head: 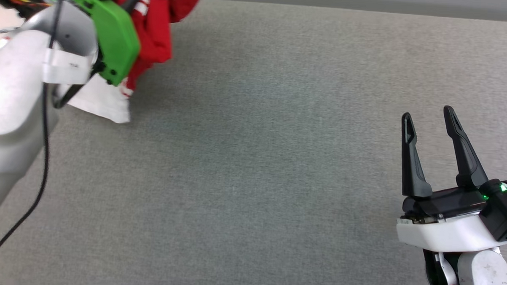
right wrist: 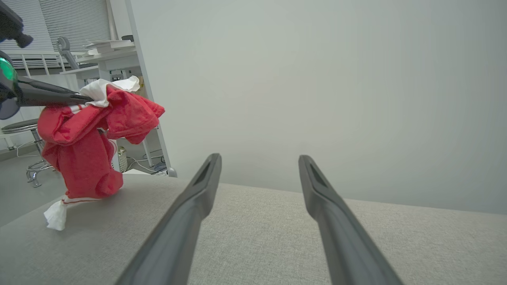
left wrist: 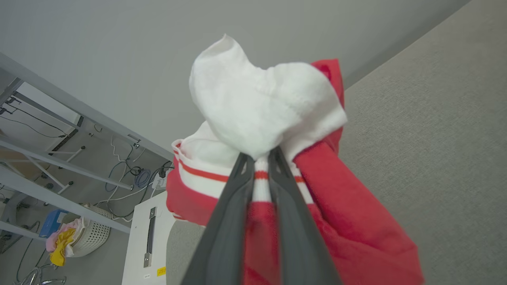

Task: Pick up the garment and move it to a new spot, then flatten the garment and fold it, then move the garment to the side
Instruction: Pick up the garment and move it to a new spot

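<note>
The garment (head: 154,33), red with white sleeves and striped trim, hangs bunched at the far left of the grey table (head: 278,160). My left gripper (left wrist: 259,156) is shut on a white sleeve and its striped trim, holding the garment (left wrist: 348,225) up. In the right wrist view the garment (right wrist: 85,158) dangles from the left gripper's fingers (right wrist: 59,97), and its lowest white sleeve touches the table. My right gripper (head: 429,117) stands open near the right front of the table, nothing between its fingers. The print is hidden in the folds.
Beyond the table's left end stand a metal rack, cables, a white laundry basket (left wrist: 89,237) with coloured cloth and a white cabinet (left wrist: 148,237). A stool (right wrist: 23,130) and desks show behind the garment. A pale wall backs the table.
</note>
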{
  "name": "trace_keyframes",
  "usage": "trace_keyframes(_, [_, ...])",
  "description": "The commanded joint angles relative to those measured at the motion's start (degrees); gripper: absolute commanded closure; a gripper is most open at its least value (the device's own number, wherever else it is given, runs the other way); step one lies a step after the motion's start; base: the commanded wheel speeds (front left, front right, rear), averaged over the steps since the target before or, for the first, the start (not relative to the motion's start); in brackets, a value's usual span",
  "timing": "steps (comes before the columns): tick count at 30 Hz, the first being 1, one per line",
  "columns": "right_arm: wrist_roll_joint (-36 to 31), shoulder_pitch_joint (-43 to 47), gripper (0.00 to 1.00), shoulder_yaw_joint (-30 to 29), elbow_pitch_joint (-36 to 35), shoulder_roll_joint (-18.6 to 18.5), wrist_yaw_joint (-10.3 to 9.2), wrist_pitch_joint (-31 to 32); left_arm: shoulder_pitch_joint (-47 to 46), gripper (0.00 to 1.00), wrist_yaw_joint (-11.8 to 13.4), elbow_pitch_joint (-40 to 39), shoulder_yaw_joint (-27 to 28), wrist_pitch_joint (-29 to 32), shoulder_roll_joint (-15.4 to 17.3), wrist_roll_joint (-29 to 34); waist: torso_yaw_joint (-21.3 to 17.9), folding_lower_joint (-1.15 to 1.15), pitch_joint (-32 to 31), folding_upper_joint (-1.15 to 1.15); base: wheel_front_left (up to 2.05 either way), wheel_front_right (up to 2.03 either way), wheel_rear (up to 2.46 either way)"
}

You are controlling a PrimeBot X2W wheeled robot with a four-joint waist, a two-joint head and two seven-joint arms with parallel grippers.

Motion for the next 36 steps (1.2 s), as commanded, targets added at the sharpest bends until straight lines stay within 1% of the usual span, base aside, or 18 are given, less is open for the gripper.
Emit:
trace_keyframes(1, [0.82, 0.61, 0.00, -0.22, -0.05, -0.07, -0.04, -0.43, -1.17, 1.00, -0.15, -1.16, -0.92, -0.57, -1.57, 0.85, -2.46, 0.00, -1.11, 0.00, 0.00, 0.00, 0.00])
trace_keyframes(4, [1.49, 0.62, 0.00, -0.34, -0.11, -0.06, -0.04, -0.43, -1.62, 1.00, -0.15, -2.99, -2.71, -1.15, -3.68, 2.10, -4.77, 0.00, -1.10, 0.00, 0.00, 0.00, 0.00])
trace_keyframes(10, [2.71, 0.51, 0.00, -0.52, -0.25, -0.06, -0.04, -0.43, -2.37, 1.00, -0.15, -4.59, -7.23, -2.81, -9.68, 2.88, -9.83, 0.00, -0.04, 0.00, 0.00, 0.00, 0.00])
trace_keyframes(14, [3.48, 0.08, 0.00, -0.85, -0.36, -0.06, -0.04, -0.43, -3.04, 1.00, -0.15, -2.78, -11.03, -4.60, -14.49, 2.50, -12.76, 0.00, 1.12, 0.00, 0.00, 0.00, 0.00])
trace_keyframes(19, [4.35, -0.48, 0.00, -1.50, -0.68, -0.06, -0.04, -0.43, -2.47, 1.00, -0.15, 2.10, -16.25, -7.42, -20.49, 1.86, -15.85, 0.00, 3.02, 0.00, 0.00, 0.00, 0.00])
trace_keyframes(24, [5.07, -0.92, 0.00, -2.14, -0.92, -0.06, -0.04, -0.43, -0.25, 1.00, -0.15, 7.70, -21.04, -9.53, -25.21, 2.19, -17.75, 0.00, 4.98, 0.00, 0.00, 0.00, 0.00])
trace_keyframes(28, [5.32, -1.11, 0.00, -2.37, -0.95, -0.06, -0.04, -0.43, 3.44, 1.00, -0.15, 10.82, -22.59, -10.33, -28.45, 2.07, -18.40, 0.00, 5.79, 0.00, 0.00, 0.00, 0.00])
trace_keyframes(32, [5.45, -1.30, 0.00, -2.52, -0.95, -0.06, -0.04, -0.43, 7.67, 1.00, -0.15, 12.47, -22.98, -9.15, -30.73, 3.13, -18.67, 0.00, 6.31, 0.00, 0.00, 0.00, 0.00])
trace_keyframes(36, [5.32, -1.54, 0.00, -2.68, -0.80, -0.06, -0.04, -0.43, 10.93, 1.00, -0.15, 12.86, -23.02, -7.53, -31.78, 4.97, -18.50, 0.00, 6.55, 0.00, 0.00, 0.00, 0.00])
